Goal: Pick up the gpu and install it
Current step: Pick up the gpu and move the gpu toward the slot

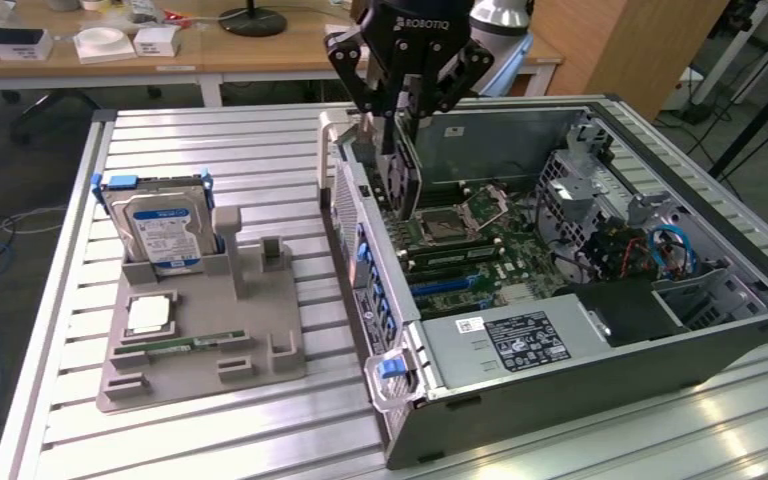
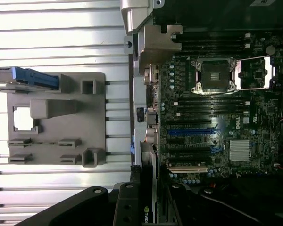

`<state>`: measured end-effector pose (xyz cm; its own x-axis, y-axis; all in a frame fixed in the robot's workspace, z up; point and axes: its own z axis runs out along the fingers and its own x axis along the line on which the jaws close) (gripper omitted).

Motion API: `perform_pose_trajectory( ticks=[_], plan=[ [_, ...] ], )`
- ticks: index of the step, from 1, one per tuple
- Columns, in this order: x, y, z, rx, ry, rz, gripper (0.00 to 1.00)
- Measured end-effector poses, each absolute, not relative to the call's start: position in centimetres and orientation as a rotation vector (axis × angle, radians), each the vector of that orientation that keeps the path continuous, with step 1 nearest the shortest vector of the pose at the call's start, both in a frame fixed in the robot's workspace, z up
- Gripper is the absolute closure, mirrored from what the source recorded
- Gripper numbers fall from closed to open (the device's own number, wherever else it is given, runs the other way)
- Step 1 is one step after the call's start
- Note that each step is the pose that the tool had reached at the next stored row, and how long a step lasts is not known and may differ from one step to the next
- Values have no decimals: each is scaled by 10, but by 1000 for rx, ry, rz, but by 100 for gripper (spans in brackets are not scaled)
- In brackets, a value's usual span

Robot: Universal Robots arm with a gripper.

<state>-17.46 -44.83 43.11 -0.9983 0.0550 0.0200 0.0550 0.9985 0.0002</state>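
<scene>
Your gripper [image 1: 403, 108] is clamped on the gpu [image 1: 398, 178], holding it edge-on above the open computer case [image 1: 558, 420]. The case lies on a ribbed metal table [image 1: 224, 140], with wooden desks [image 1: 291, 52] behind.

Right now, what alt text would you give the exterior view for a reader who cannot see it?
The claw holds the gpu on edge over the motherboard of an open computer case. On the exterior view's left, a grey holder carries a hard drive.
</scene>
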Motion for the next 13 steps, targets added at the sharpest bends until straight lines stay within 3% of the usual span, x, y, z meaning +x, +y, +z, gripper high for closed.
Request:
perform_pose_trajectory(
  ticks=[13],
  plan=[
    [-161,-448,431,-60,-3121,-1,74]
  ],
)
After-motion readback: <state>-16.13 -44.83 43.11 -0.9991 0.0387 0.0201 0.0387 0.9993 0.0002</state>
